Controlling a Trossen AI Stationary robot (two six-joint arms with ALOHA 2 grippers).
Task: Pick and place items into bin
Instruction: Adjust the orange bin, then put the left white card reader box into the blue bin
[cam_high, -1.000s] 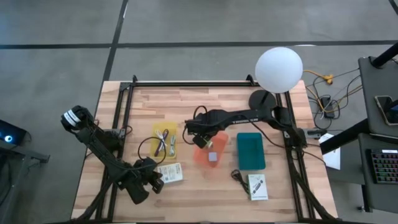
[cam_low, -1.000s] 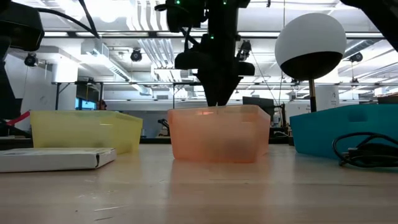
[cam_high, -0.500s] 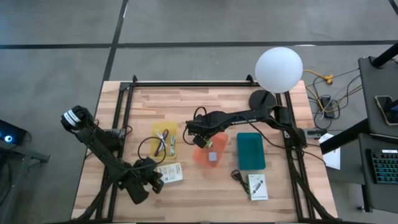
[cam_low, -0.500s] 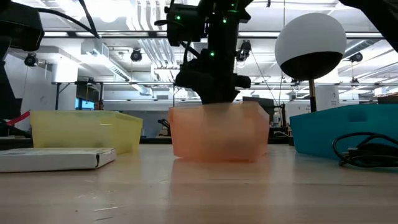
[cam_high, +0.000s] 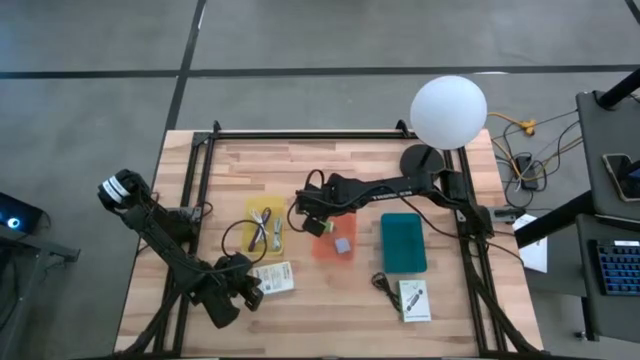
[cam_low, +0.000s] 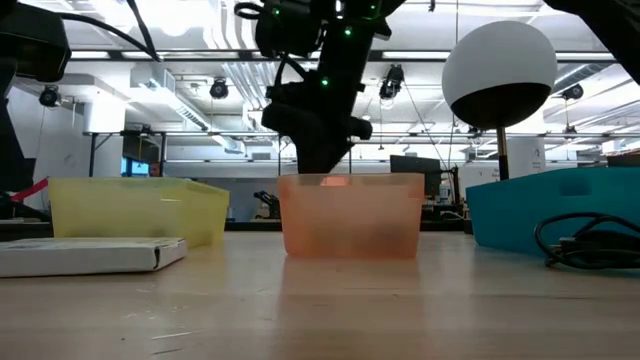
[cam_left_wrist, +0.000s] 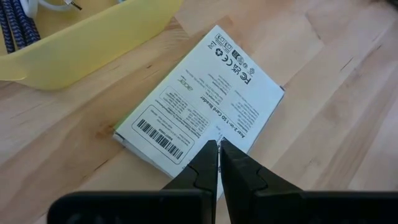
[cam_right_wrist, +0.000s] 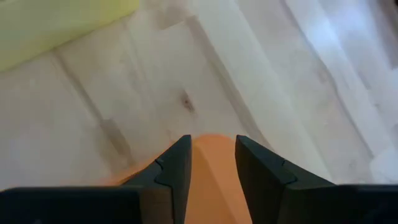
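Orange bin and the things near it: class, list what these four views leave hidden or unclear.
- Orange bin: low view, its frosted wall blurs the contents; the pale cube shows only from above.
- Right gripper: right wrist view, the bin's corner sits between its fingers; contact is unclear.
- White packet: left wrist view, the shut left gripper covers its near edge.
- Yellow bin: high view, its cords are too small to sort.

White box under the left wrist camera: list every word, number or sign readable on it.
White box:
"CE" mark, beside recycling and disposal symbols.
A barcode; its digits are too small to read.
Bold line, roughly "...2-in-1 SD Card Reader"; partly blurred, uncertain.
Remaining fine print: too small to read.
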